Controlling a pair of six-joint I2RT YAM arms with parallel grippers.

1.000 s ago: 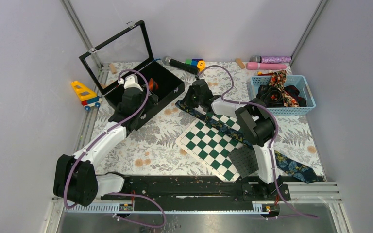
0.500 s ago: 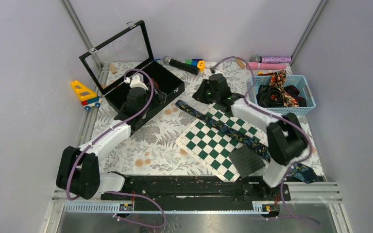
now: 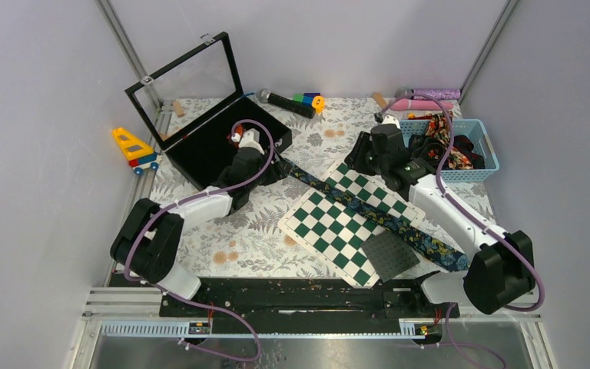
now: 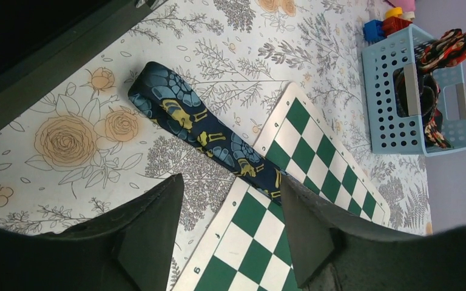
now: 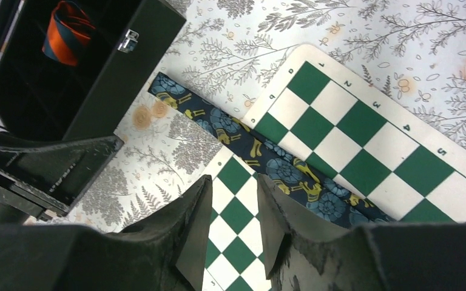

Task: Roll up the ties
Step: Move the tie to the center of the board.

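Both of my arms are standing somewhere new compared with a second ago. The left one is out of the box and down at the tie's narrow end, while the right one is lifting off that end and pulling back toward the basket.

The tie (image 3: 369,209) is lying flat and unrolled, its long axis running diagonally. Its narrow end is resting on the table just beside the box (image 3: 200,150), and its length is crossing the board (image 3: 330,231) toward my right base.

My left gripper (image 4: 230,182) is hanging over that narrow end with its jaws spread and nothing between them. In its wrist view the tie is running away up and to the left, roughly in line with the gap rather than across it. I am judging that the wrist needs turning before these jaws can pinch across the width.

My right gripper (image 5: 233,179) is hovering above the board's far corner, jaws parted a little and empty, with the tie passing ahead of its fingertips.

My left arm is the nearer one to the end where a roll would start.

One rolled tie (image 5: 67,33) is already sitting in the box, and more are bunching in the basket (image 3: 485,167).
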